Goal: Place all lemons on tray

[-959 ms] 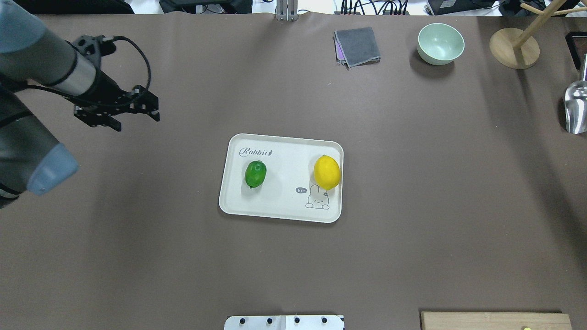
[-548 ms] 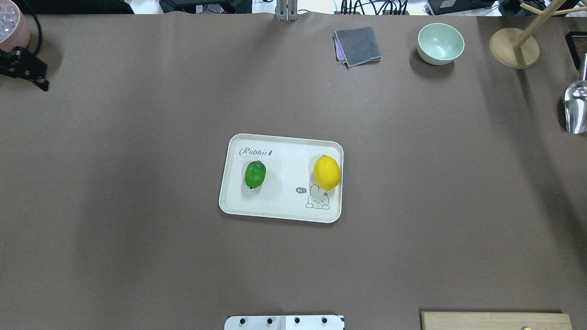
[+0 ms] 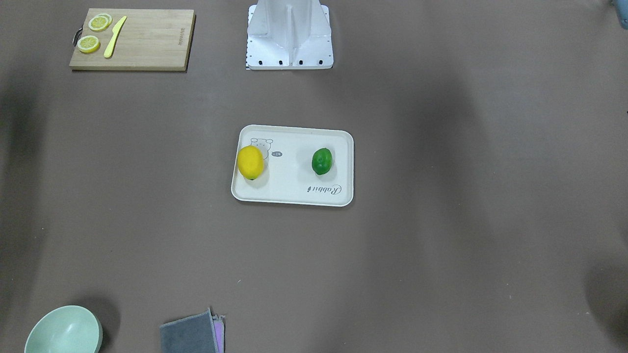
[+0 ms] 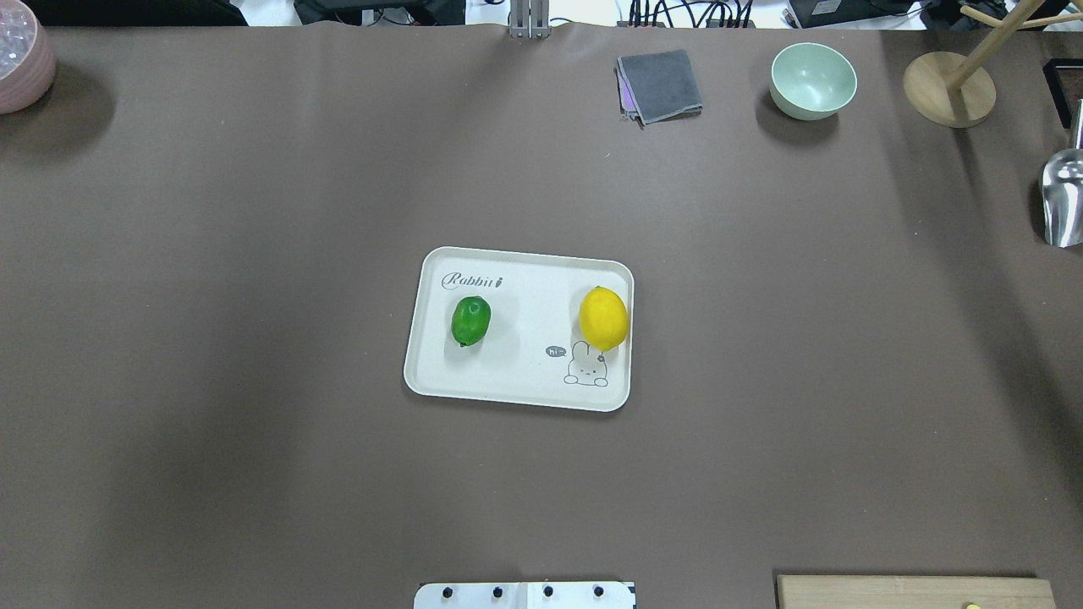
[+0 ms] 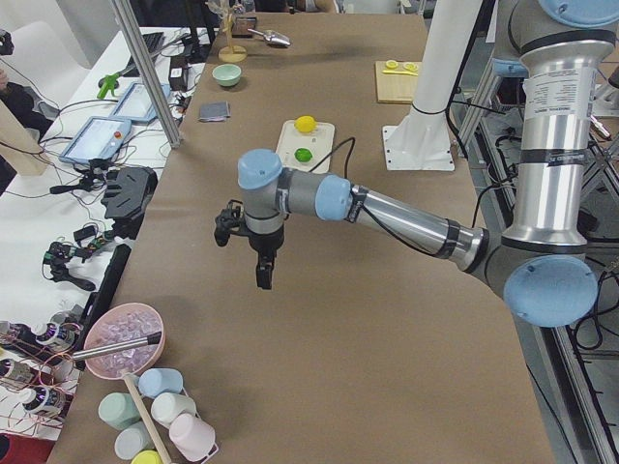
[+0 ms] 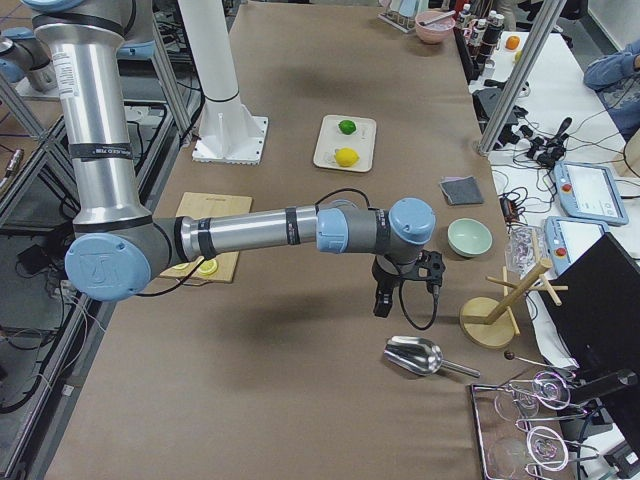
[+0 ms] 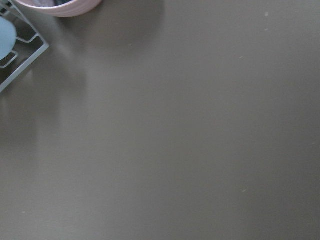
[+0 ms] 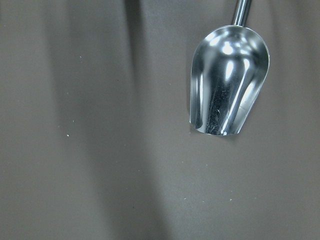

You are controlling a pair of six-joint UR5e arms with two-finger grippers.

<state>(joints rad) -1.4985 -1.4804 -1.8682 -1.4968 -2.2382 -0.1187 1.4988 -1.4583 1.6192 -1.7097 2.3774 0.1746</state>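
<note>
The off-white tray (image 4: 518, 376) lies at the table's middle, also in the front-facing view (image 3: 289, 189). The bright yellow lemon (image 4: 603, 318) rests on the tray's right part over the rabbit drawing; the dark green lemon (image 4: 471, 320) rests on its left part. Both show in the front-facing view, yellow (image 3: 250, 162) and green (image 3: 322, 161). My left gripper (image 5: 263, 275) hangs over bare table far from the tray, near the left end. My right gripper (image 6: 380, 305) hangs above a metal scoop (image 8: 227, 82). Both are open.
A wooden cutting board (image 3: 147, 41) with lemon slices and a yellow knife lies near the robot base (image 3: 289, 34). A pale green bowl (image 4: 812, 80), a grey cloth (image 4: 660, 85), a wooden stand (image 4: 948, 89) and a pink bowl (image 4: 21, 55) sit along the far edge.
My left arm has drawn back to the left and out of the overhead view. The lemons and the tray have not moved.
</note>
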